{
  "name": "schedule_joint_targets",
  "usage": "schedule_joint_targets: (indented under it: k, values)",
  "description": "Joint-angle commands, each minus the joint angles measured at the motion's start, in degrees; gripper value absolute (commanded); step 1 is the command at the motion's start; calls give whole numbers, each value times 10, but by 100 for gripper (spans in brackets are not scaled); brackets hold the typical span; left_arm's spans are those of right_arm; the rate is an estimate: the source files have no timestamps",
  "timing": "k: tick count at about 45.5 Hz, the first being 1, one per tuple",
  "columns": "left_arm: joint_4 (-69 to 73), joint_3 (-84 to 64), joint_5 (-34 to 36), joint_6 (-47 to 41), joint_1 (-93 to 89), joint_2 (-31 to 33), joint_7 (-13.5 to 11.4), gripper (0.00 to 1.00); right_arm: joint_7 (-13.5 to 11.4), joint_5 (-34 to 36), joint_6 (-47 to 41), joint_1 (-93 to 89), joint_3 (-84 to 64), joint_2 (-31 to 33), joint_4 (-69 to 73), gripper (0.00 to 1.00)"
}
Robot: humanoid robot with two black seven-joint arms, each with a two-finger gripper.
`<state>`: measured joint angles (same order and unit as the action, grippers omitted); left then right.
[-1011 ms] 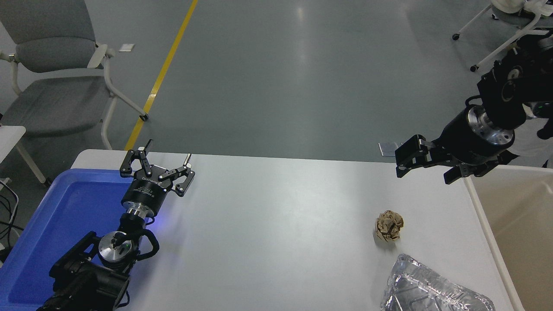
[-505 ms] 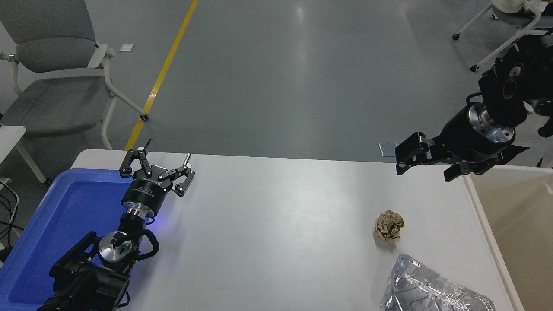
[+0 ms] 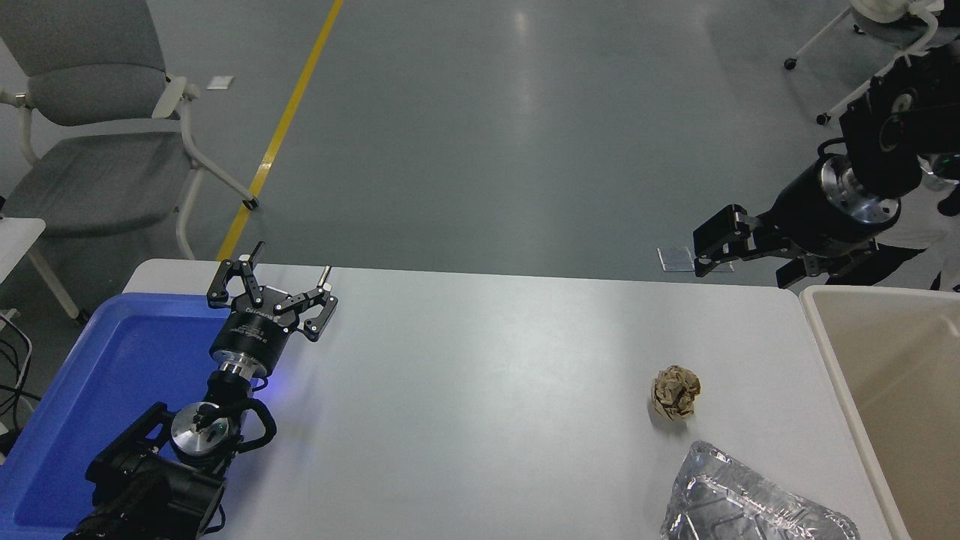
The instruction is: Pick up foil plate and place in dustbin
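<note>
The foil plate (image 3: pixel 750 504), shiny and crumpled, lies at the table's near right corner, partly cut off by the picture's bottom edge. The beige dustbin (image 3: pixel 825 337) stands just off the table's right side. My right gripper (image 3: pixel 741 268) hangs open and empty above the table's far right edge, beside the dustbin's far corner and well away from the foil plate. My left gripper (image 3: pixel 292 261) rests open at the left, over the edge of the blue tray.
A small brown paper ball (image 3: pixel 676 391) sits on the white table (image 3: pixel 480 375), just beyond the foil plate. A blue tray (image 3: pixel 97 360) fills the left end. A grey chair (image 3: pixel 90 112) stands on the floor past the table's far left.
My right gripper has moved only slightly and is still above the table's far right edge. The left arm, foil plate and paper ball have not moved.
</note>
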<state>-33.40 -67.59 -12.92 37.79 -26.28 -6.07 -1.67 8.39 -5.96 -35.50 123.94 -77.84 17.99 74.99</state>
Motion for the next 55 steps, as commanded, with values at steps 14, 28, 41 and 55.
schedule_joint_targets:
  k: [14, 28, 41, 55]
  values:
    - [0, 0, 0, 0, 0, -1, 0, 99, 0, -5, 3, -30, 8, 42, -77, 100]
    - [0, 0, 0, 0, 0, 0, 0, 99, 0, 2, 6, -38, 14, 142, -114, 100]
    - [0, 0, 0, 0, 0, -1, 0, 99, 0, -71, 68, -108, 42, 274, -94, 100]
    - [0, 0, 0, 0, 0, 0, 0, 99, 0, -189, 122, -157, 64, 468, 44, 100]
